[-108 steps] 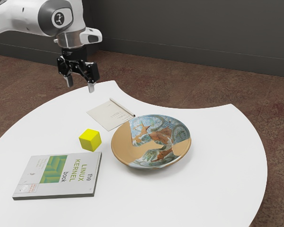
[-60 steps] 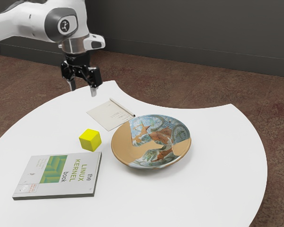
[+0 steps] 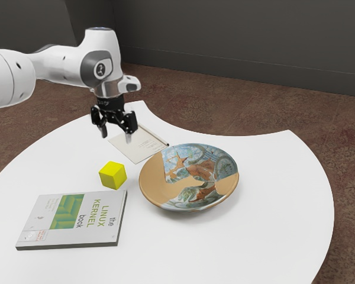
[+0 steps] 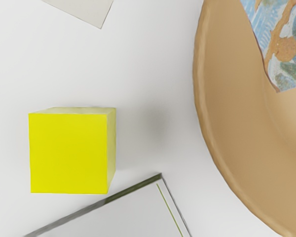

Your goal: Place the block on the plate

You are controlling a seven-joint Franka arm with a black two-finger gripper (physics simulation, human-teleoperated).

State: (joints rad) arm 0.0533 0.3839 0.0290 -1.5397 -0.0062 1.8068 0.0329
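The yellow block (image 3: 112, 176) is on the white table (image 3: 278, 225), just beside the plate (image 3: 148, 188), on the side toward the exterior view's left. You can see a strip of table between the block and the plate's rim. The block sits flat, in the same spot as in the earlier pictures.

What is new for you is the gripper (image 3: 116, 134). It has come down and moved closer to the plate than it was before—and closer to the block too. Its two fingers (image 3: 129, 138) are spread apart, with only air between them. It hangs above the table, up and back from the plate, toward the exterior view's left. The white arm (image 3: 65, 65) has come along with it, so you see more of the arm now.

The book (image 3: 77, 220) lies flat, farther from the plate than the block is, toward the exterior view's lower left. In the wrist view, you see one book corner pointing into the space between the block and the plate. The paper (image 3: 133, 145) is near the plate, on the far side from the book. The plate, the book and the paper are all where they were—your gripper and arm did the moving.
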